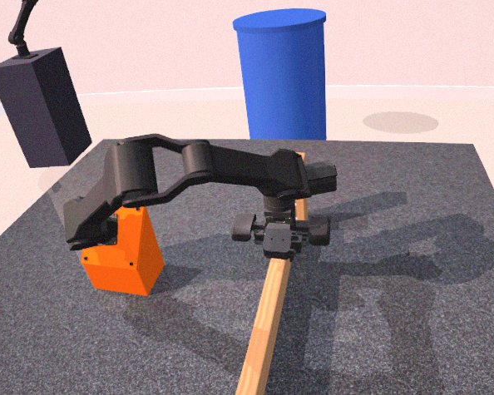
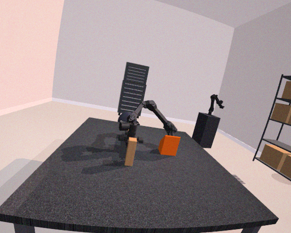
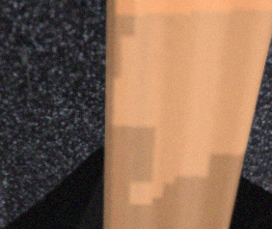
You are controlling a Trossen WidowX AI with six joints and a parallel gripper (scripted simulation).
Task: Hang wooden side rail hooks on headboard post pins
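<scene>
Over the dark table [image 1: 379, 342] [image 2: 158, 196], the gripper [image 1: 279, 246] [image 2: 131, 133] [image 3: 144, 156] has its fingers closed on the wooden side rail [image 1: 264, 315] [image 3: 176, 95], pinching it near its forward end. That end reaches towards the back edge of the table, not the upright headboard post [image 1: 302, 210] [image 2: 130, 153], which stands left of the pincer, under the arm, in the top view.

As far as I can judge, the rail is grasped. Whether the hooks sit on the pins, I cannot tell: the gripper and the post hide them. Seating, or checking it, is left, and so are letting go and backing off. The rail's far end runs out of the picture, so its rest on the table cannot be confirmed either.

The rail's long axis runs from the bottom edge of the top view up and slightly right, its hook end presumably pointing past the post. In the wrist view it lies lengthwise, top to bottom, between the dark fingers. The post's own long axis is vertical.
</scene>
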